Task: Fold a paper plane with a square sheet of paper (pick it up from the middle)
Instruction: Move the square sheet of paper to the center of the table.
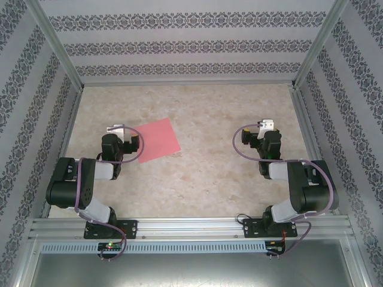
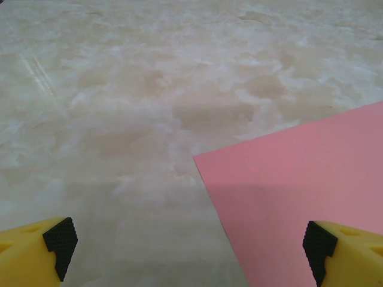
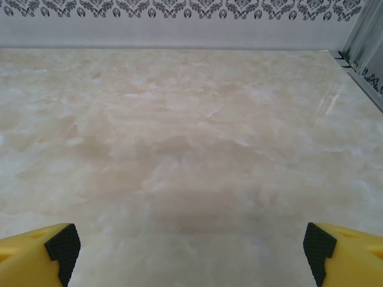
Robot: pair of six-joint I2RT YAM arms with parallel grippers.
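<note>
The square sheet of paper (image 1: pixel 158 139) is salmon-pink and lies flat and uncreased on the table, left of centre, turned slightly off square. My left gripper (image 1: pixel 117 130) hovers at the sheet's left edge. In the left wrist view the paper (image 2: pixel 299 191) covers the lower right, one corner pointing toward the middle. The left gripper (image 2: pixel 190 251) is open, its right fingertip (image 2: pixel 320 248) above the paper and its left one over bare table. My right gripper (image 1: pixel 265 127) sits far to the right, away from the sheet. It is open (image 3: pixel 190 251) over bare tabletop, nothing between its fingers.
The marbled beige table (image 1: pixel 203 107) is boxed in by patterned walls with metal posts (image 1: pixel 63 54) at the back corners. A wall and post (image 3: pixel 362 36) stand ahead of the right gripper. Both arm bases are bolted to the rail (image 1: pixel 191 226) at the near edge.
</note>
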